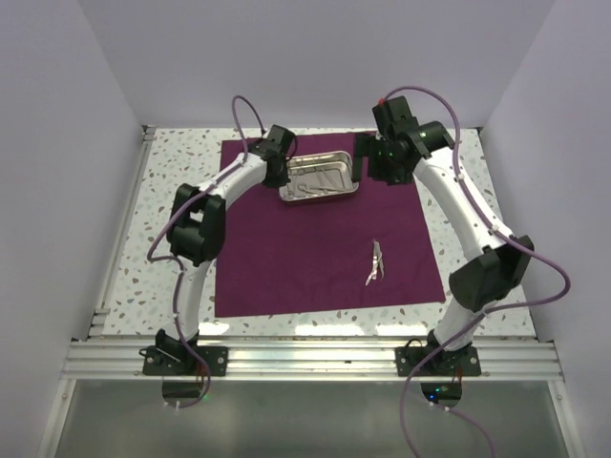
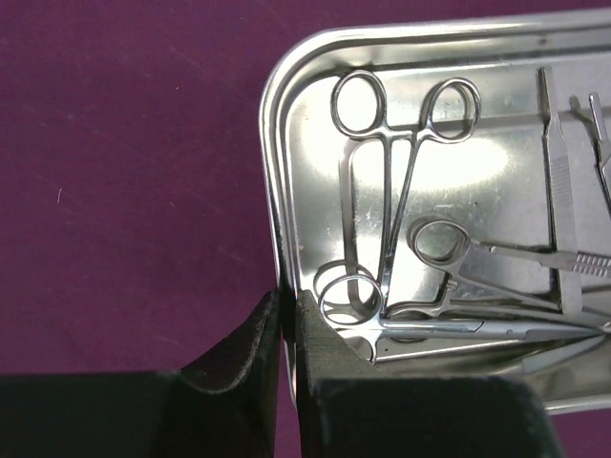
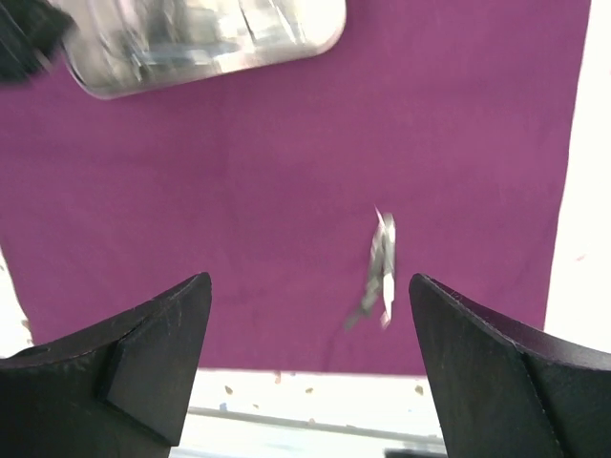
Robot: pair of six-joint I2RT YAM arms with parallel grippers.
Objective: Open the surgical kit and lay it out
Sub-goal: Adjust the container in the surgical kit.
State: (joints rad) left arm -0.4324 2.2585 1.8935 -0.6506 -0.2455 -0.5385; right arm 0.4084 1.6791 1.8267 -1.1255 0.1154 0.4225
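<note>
The dark purple cloth (image 1: 315, 258) lies spread flat on the table. At its far edge stands the shiny steel tray (image 1: 320, 199), holding several silver ring-handled instruments (image 2: 391, 191) and tweezers (image 2: 558, 181). My left gripper (image 1: 284, 176) is shut on the tray's left wall (image 2: 277, 114), one finger outside it and one inside. Two silver instruments lie side by side on the cloth to the right of centre. My right gripper (image 1: 361, 157) hovers open just right of the tray, with nothing between its fingers (image 3: 153, 343). Those two instruments show blurred below it.
The speckled tabletop (image 1: 172, 172) borders the cloth on all sides. White walls close in the left, back and right. An aluminium rail (image 1: 315, 358) runs along the near edge between the two arm bases.
</note>
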